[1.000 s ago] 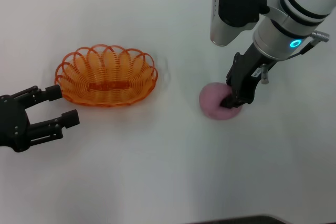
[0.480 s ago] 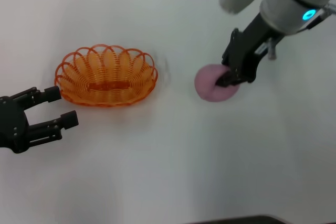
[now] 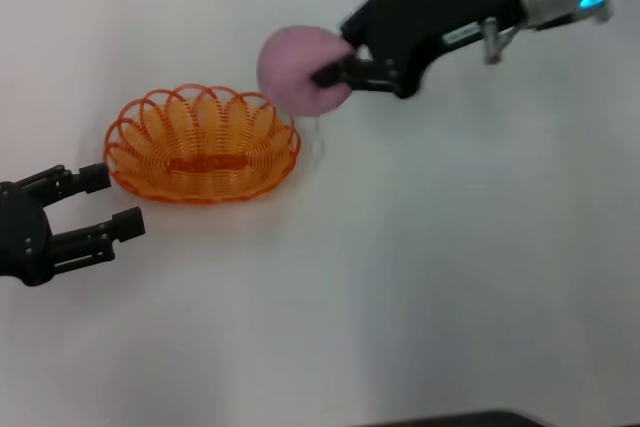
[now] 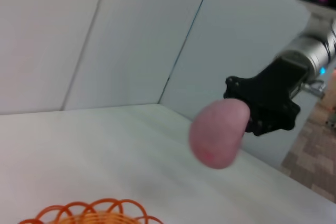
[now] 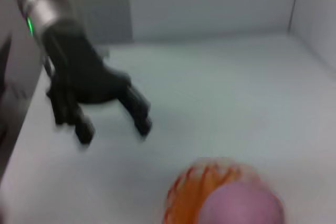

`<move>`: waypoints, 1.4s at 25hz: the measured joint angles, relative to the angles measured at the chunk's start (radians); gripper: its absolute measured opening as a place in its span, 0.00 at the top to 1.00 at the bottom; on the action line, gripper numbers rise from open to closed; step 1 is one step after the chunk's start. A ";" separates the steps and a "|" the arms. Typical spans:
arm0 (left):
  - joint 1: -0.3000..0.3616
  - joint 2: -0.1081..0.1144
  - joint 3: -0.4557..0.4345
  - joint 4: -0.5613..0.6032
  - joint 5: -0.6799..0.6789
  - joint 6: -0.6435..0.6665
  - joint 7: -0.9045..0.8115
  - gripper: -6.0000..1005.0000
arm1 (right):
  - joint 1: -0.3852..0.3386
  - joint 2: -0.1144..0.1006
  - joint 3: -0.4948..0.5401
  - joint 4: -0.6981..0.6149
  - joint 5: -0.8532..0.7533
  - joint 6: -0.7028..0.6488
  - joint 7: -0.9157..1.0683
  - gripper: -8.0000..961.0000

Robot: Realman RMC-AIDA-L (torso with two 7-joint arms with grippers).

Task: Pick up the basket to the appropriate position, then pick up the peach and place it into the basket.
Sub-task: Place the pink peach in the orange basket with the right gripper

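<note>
Peach (image 3: pixel 298 70) sits clamped in the right gripper (image 3: pixel 335 69), carried clear of the table (image 3: pixel 450 277) just past the basket's far right rim. From that grip, the basket (image 3: pixel 203 145) lies toward eight o'clock in the head view, its long axis running nine to three, so the remaining travel looks short: across the scalloped rim, then down. Nothing stands between. At about seven o'clock of the basket, just beside it, the left gripper (image 3: pixel 95 207) rests with fingers apart. Bare table lies on all sides.
</note>
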 joint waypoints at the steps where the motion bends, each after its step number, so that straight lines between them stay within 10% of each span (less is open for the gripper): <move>1: -0.001 0.000 -0.004 0.000 0.000 -0.005 0.000 0.16 | -0.024 0.000 -0.021 0.060 0.072 0.054 -0.058 0.83; 13: -0.015 0.001 -0.008 0.000 0.003 -0.019 -0.011 0.16 | 0.005 0.019 -0.069 0.876 0.564 0.407 -0.894 0.93; 35: -0.008 0.000 -0.010 -0.022 0.003 -0.023 -0.011 0.16 | 0.100 0.028 0.097 1.117 0.608 0.403 -1.100 0.92</move>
